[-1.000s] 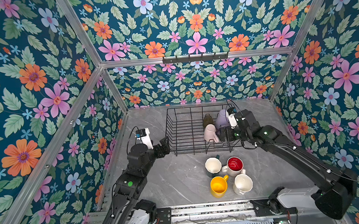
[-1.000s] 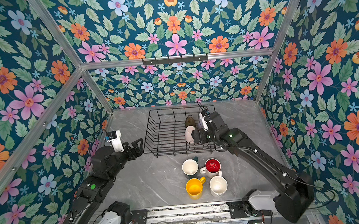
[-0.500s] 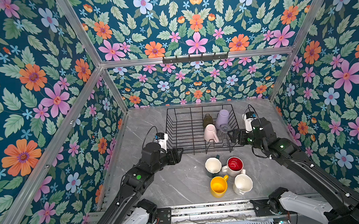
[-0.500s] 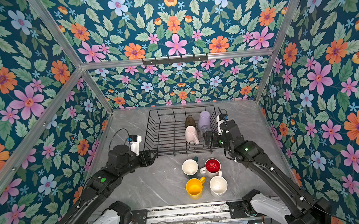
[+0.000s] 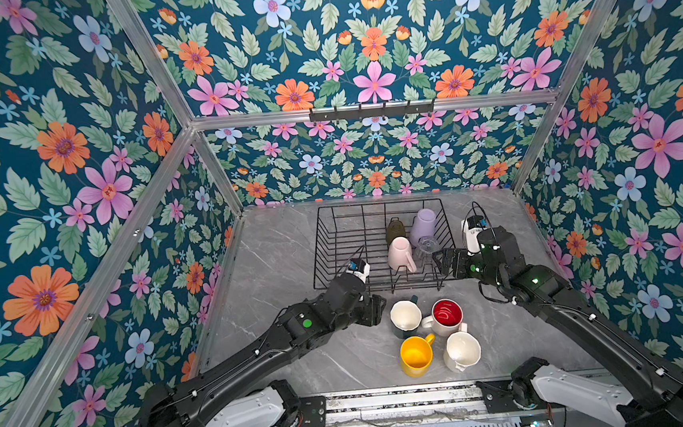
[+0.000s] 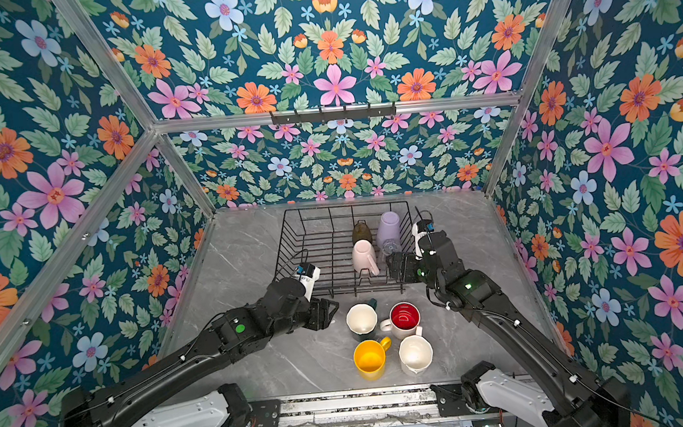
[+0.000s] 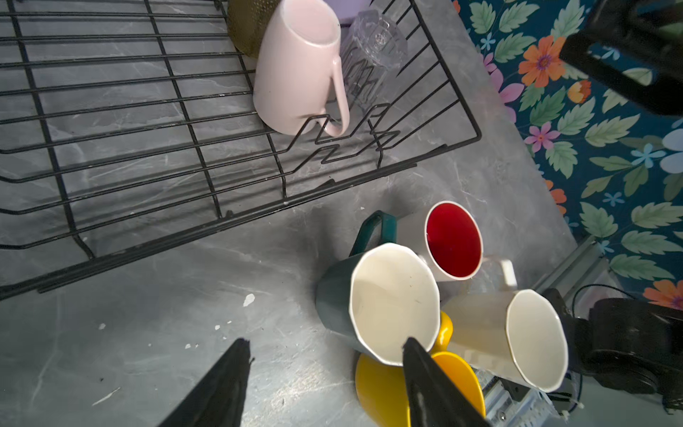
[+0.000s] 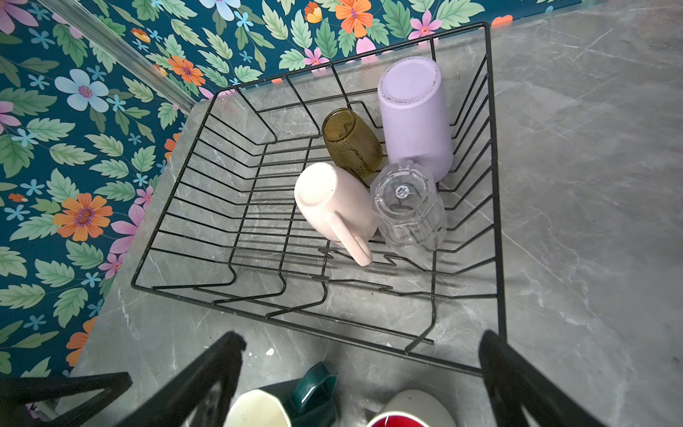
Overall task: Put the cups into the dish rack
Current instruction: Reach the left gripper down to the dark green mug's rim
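Observation:
The dish rack (image 5: 325, 245) (image 8: 221, 207) stands at the back of the table. Upside down inside it are a lilac tumbler (image 5: 424, 225), an olive-amber glass (image 5: 395, 230), a pale pink mug (image 5: 399, 253) and a clear glass (image 5: 426, 246). In front of it, upright on the table, cluster a dark green mug (image 5: 405, 318) (image 7: 332, 303), a red-lined white mug (image 5: 447, 316), a yellow mug (image 5: 416, 355) and a white mug (image 5: 461, 351). My left gripper (image 5: 376, 309) (image 7: 325, 344) is open just left of the green mug, one fingertip at its rim. My right gripper (image 5: 446, 262) (image 8: 360, 337) hangs open and empty above the rack's front right corner.
A black hook rail (image 5: 371, 110) is fixed high on the back wall. Floral walls close in the table on three sides, and a metal rail (image 5: 388, 402) with both arm bases runs along the front edge. Bare marble table (image 5: 277, 269) lies left of the rack.
My left arm swung right across the table to the dark green mug and its jaws narrowed somewhat. My right gripper drew back out of the rack, leaving the clear glass standing there.

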### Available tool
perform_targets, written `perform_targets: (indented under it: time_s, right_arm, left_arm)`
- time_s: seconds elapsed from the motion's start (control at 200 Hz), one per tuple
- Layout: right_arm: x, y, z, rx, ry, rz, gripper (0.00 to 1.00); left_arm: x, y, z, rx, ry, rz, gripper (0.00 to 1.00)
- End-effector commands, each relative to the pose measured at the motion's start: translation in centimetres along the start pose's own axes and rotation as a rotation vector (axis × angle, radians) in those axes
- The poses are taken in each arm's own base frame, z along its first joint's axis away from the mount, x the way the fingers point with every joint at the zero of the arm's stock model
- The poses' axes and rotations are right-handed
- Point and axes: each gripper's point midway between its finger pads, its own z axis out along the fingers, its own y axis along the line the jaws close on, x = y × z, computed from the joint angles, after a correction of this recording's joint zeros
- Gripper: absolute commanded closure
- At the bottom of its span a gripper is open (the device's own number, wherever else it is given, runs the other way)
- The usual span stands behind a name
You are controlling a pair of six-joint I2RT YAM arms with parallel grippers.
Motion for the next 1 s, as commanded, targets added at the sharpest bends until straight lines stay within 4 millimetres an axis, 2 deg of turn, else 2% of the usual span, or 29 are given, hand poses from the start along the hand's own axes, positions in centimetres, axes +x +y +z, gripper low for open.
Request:
perform_targets:
  time_s: [0.0,0.145,0.395,0.67,0.995]
  right_arm:
    - [-0.3,0.0,-0.1,-0.001,-0.013,-0.003,0.01]
    - [0.0,-0.1,0.0,0.006,-0.007,-0.008,0.01]
    - [0.2,-0.3,0.2,0.006,-0.005,-0.007,0.01]
    - [0.7,-0.6,0.3,0.016,0.003,-0.012,0.01]
    - [0.9,-1.0,0.6,0.026,0.005,-0.021,0.01]
  left_arm:
    - [1.1,0.4,0.9,-0.069,0.044,0.025,0.34]
    - [2.1,-0.7,2.3,-0.083,0.085,0.055,0.35]
    - [3.2,-0.7,4.2,-0.119,0.144,0.073,0.38]
    - [3.4,-1.3,6.0,-0.121,0.171,0.091,0.4]
    - [4.1,-1.4,7.8,-0.131,0.208,0.109,0.51]
